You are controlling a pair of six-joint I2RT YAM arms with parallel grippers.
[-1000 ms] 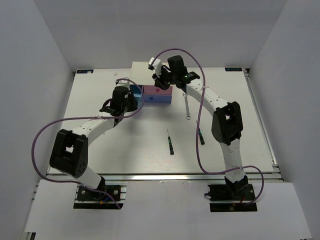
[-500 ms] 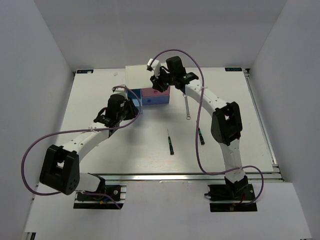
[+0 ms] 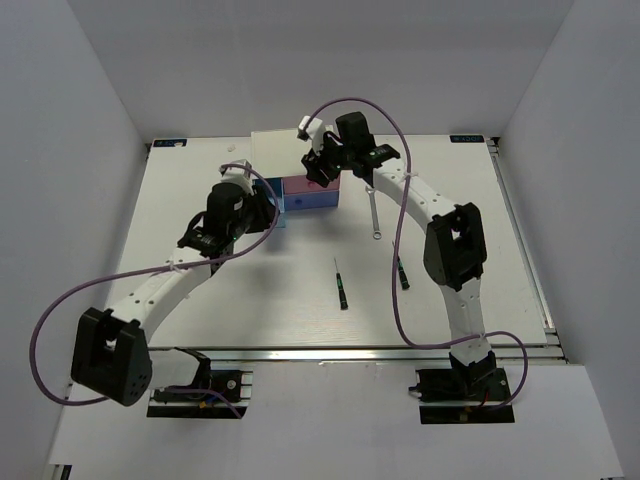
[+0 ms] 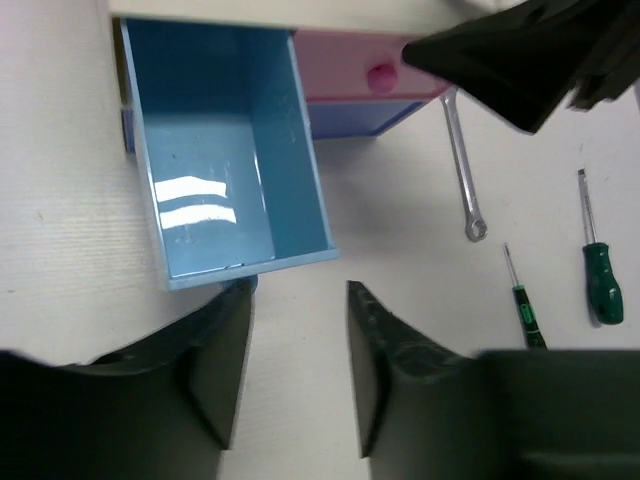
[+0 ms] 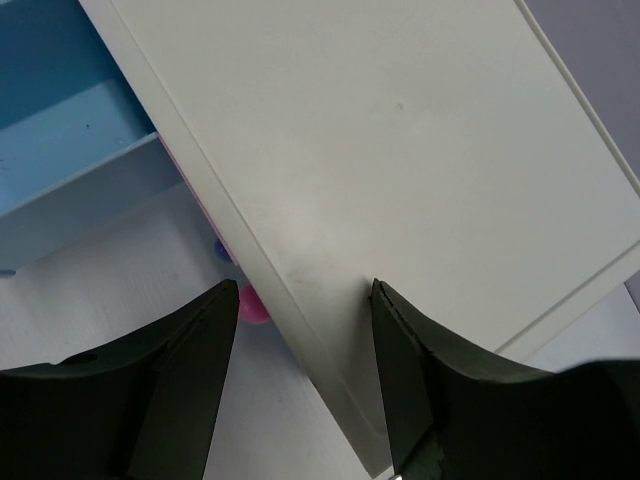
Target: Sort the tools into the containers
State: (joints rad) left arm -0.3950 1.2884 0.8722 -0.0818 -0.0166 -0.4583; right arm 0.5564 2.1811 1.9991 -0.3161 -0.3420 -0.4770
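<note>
In your top view, the cabinet [image 3: 275, 150] sits upper centre, its open drawer [image 4: 215, 170] projecting at its left end. The wrench [image 3: 372, 215] lies right of it, the thin screwdriver [image 3: 341, 285] at centre, and the large screwdriver [image 3: 402, 272] further right.

Even brightness, glare inside blue drawer [image 4: 225, 160]

One silver wrench [image 4: 461, 160], one slim screwdriver [image 4: 524, 310], one green-handled screwdriver [image 4: 601, 285], and three drawers [image 4: 225, 160] in one white cabinet [image 5: 400, 180].

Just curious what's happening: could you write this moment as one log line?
light blue drawer: open, looks empty | left claw: open, at its front | right claw: open, above cabinet | wrench, green screwdriver: on table
</note>
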